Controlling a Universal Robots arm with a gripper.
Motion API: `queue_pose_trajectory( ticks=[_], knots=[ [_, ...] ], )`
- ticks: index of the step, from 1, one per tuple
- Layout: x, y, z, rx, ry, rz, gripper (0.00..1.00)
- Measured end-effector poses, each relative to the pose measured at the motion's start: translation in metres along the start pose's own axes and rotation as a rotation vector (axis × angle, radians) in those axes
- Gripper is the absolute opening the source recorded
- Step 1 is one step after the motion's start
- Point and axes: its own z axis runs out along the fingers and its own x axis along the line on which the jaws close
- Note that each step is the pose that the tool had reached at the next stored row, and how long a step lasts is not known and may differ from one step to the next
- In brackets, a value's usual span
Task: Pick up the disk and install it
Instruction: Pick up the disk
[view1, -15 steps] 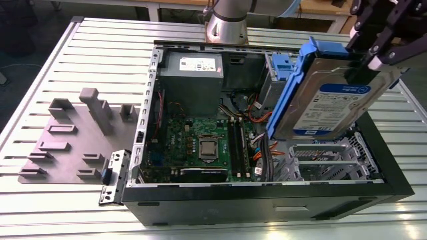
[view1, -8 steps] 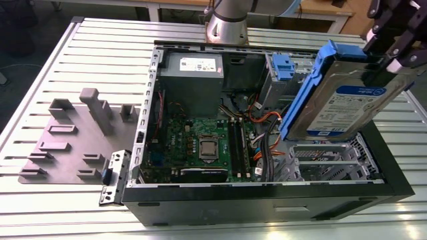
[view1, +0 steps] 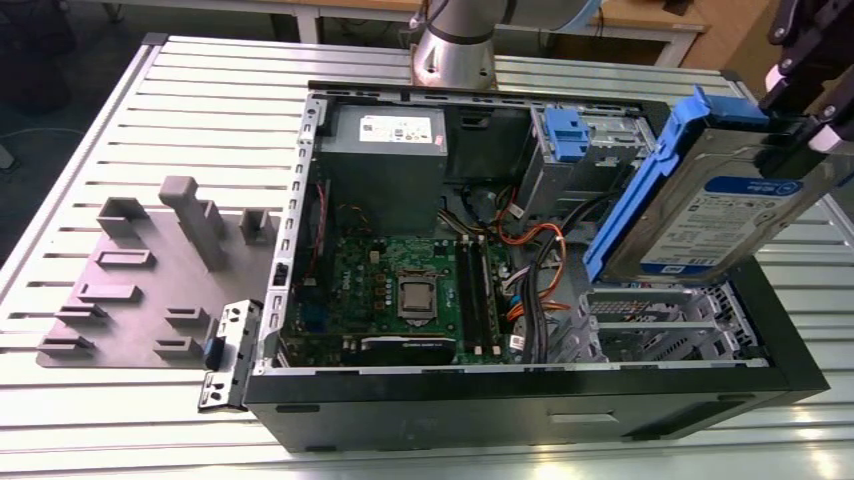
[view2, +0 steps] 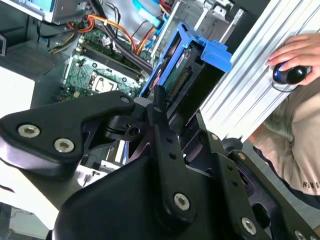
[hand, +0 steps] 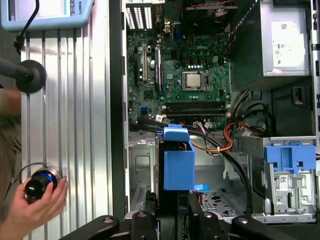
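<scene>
Black gripper (view1: 811, 120) is clamped on the disk (view1: 714, 190), the flat silver-metal hard drive w/ white-and-blue label and blue plastic bracket round its edges. In the upper right of the exterior view it's up in the air, on edge and tilted, over the right end of the open black desktop PC case (view1: 534, 410). The silver drive cage (view1: 667, 320) is below it. In both wrist views the gripper fingers (view2: 159, 107) sit on either side of the drive's end, blue bracket pointing away from the wrist.

Inside the case, the green motherboard (view1: 400, 290) is mid-frame and the grey metal box w/ white sticker (view1: 387, 140) is above it. The case sits on a slatted aluminium surface (view1: 200, 100), and a grey peg plate (view1: 134, 280) is lower left. A person's hand (hand: 37, 200) rests on a round knob at the surface edge.
</scene>
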Motion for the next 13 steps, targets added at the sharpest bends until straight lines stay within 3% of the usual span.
queue_pose_trajectory(
  ticks=[13],
  knots=[
    [-0.0006,-0.0131,0.01,0.0,0.0001,0.0,0.35]
  ],
)
